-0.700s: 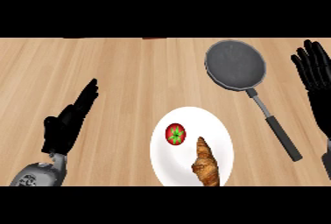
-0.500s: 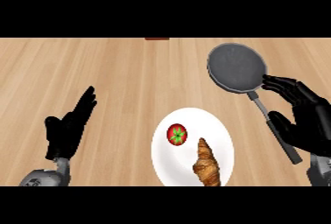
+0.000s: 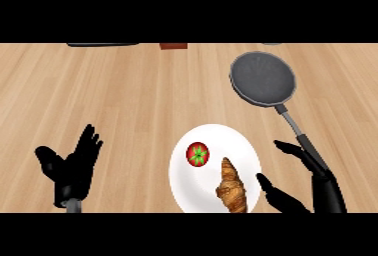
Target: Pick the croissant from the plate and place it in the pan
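Sitting at the lower middle of the frame, the croissant [image 3: 233, 192] is on the white plate [image 3: 193, 190], on its right half, long axis running roughly top to bottom with a slight lean. The right robot hand [image 3: 299, 187] is just to the right of it at the lower right, open, thumb and fingers spread toward the plate but not touching the pastry yet, so it's clearly the nearer one. The left robot hand [image 3: 72, 167] rests open at the lower left, fingers up. Also on the plate: a tomato [image 3: 197, 153], up and left of the croissant. The pan [image 3: 262, 78] sits upper right on the worktop [image 3: 111, 95], nothing in it, handle pointing down toward the right hand.
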`<state>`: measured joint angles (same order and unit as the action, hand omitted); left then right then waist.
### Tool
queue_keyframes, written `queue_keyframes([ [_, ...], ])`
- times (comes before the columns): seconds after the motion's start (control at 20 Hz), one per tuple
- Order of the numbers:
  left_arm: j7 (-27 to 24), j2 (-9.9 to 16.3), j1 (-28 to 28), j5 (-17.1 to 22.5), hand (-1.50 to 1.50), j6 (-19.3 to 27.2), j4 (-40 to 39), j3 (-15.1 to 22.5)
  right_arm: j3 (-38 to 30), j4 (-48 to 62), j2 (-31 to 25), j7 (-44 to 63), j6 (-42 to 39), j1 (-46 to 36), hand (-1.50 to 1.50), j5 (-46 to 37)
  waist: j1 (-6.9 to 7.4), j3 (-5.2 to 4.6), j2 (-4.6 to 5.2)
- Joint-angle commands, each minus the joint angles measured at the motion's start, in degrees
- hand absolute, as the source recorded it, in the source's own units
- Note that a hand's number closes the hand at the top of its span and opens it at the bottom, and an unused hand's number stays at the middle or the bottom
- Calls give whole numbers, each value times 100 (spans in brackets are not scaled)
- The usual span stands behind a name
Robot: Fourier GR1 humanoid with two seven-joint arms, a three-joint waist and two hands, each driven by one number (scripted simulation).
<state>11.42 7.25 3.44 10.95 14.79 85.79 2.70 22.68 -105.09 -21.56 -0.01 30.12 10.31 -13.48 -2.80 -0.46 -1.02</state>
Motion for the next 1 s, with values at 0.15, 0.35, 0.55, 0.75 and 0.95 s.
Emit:
queue_keyframes([
  [0.15,-133,-13,257,214,0,-81,22,-196,1138,-114,568,406,1762,1492,-150,-2805,-7,-5,19],
  [0.35,-241,-127,250,186,0,-135,67,-60,1194,-296,1132,1624,1665,1776,-150,-4519,129,-2,81],
  [0.55,-201,-175,174,163,0,-118,37,-13,1223,-537,1997,2735,671,1794,-150,-5975,194,-3,108],
  [0.75,-255,-351,27,69,0,-61,-116,141,1094,-856,2136,4004,-988,1099,-150,-6553,298,3,152],
  [0.95,-340,-268,67,110,0,-171,-132,82,1188,-627,2148,4824,-2598,1127,-150,-6805,393,-10,184],
])
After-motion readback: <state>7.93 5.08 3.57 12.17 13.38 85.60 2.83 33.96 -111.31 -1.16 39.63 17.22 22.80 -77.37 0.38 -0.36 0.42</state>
